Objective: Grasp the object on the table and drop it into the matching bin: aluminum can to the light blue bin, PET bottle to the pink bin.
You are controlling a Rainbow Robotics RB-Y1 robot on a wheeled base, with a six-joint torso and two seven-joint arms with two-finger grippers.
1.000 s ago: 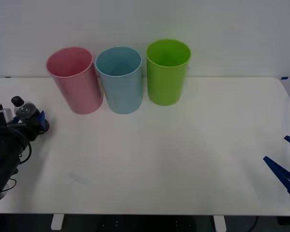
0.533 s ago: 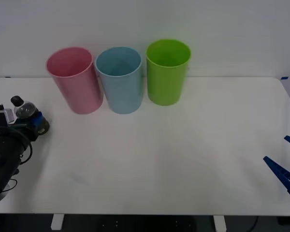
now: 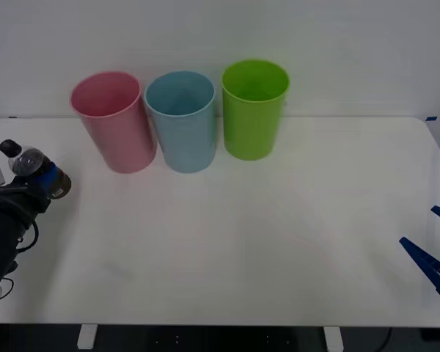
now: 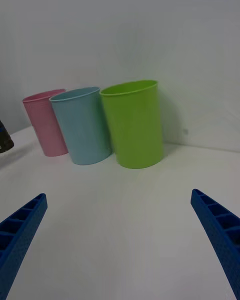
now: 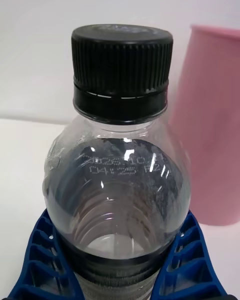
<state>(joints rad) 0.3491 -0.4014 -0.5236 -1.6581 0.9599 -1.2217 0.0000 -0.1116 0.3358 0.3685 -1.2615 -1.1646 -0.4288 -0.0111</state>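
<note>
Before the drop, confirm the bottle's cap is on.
On. The black cap sits screwed on the PET bottle, which the left end effector grips.

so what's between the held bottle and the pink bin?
Nothing: in the front view only bare white table separates the PET bottle, held in the left hand, from the pink bin.

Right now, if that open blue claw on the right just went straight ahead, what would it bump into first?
Probably the green bin. The right gripper, open and empty, points across bare white table toward it, though depth is hard to judge.
</note>
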